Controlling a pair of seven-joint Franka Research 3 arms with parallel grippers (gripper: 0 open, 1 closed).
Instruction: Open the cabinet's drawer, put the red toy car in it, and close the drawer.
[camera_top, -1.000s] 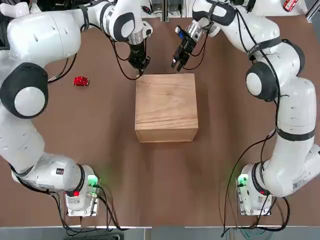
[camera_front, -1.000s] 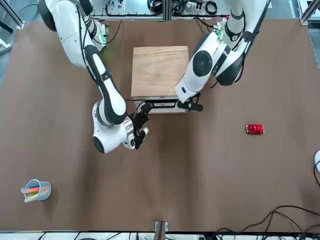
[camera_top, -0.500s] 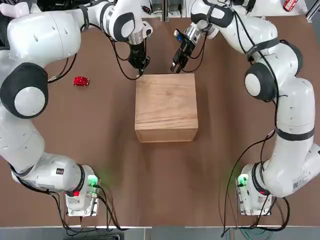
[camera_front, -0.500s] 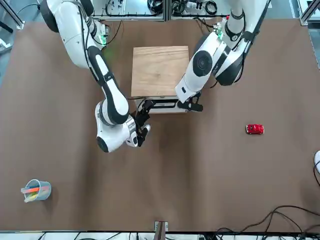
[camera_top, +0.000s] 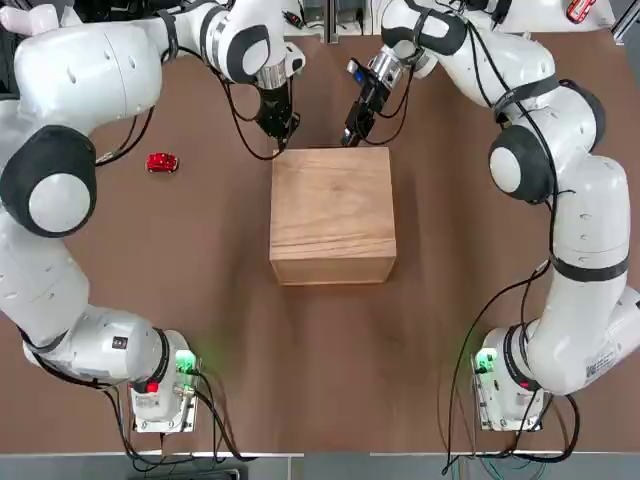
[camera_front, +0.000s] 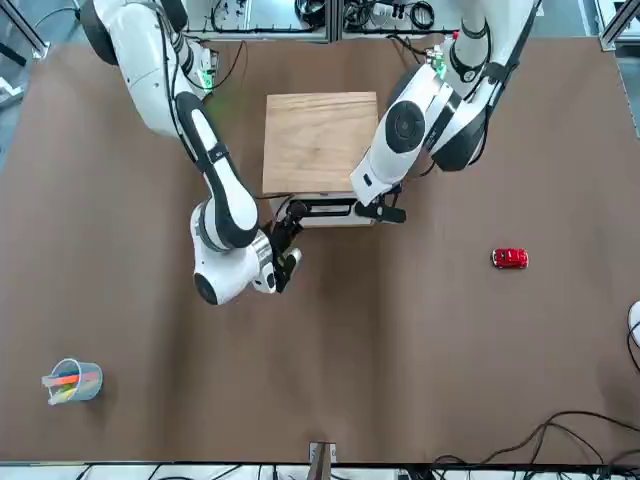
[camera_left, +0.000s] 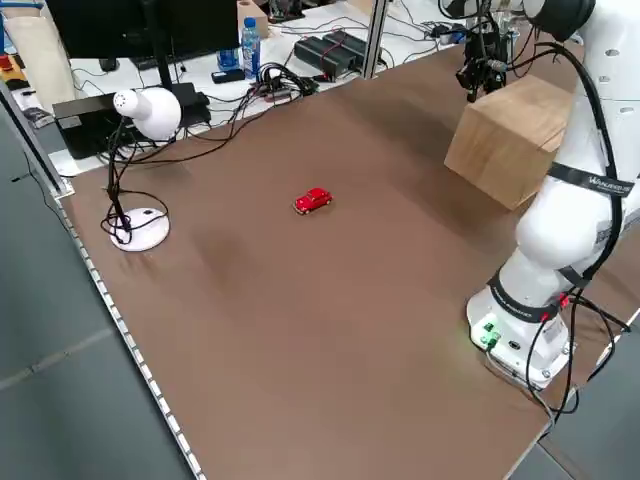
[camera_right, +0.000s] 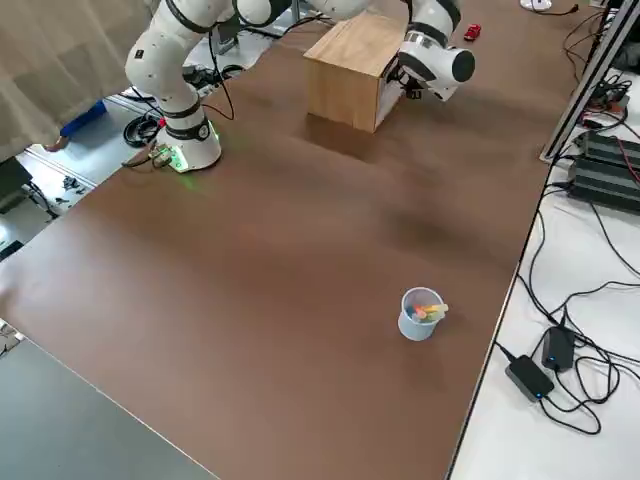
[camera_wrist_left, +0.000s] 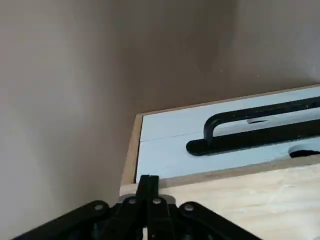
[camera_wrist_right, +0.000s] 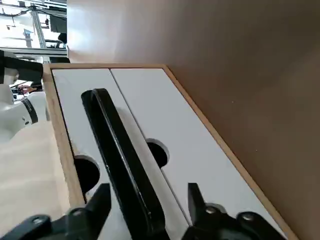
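From above, the cabinet (camera_top: 332, 214) sits mid-surface, the red toy car (camera_top: 162, 162) well apart to its left; handle hidden. Right wrist view: right hand (camera_wrist_right: 148, 210) spread wide around the drawer (camera_wrist_right: 150, 150)'s rigid dark handle (camera_wrist_right: 120, 160), the place to grip. Left wrist view: left hand (camera_wrist_left: 148, 187) pinched closed on the cabinet's top edge.

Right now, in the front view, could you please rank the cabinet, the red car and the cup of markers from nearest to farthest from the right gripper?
1. Cabinet: just beyond the right gripper, whose open fingers are at the drawer front.
2. Red car: on the robot's left side of the table.
3. Cup of markers: far corner on the robot's right.
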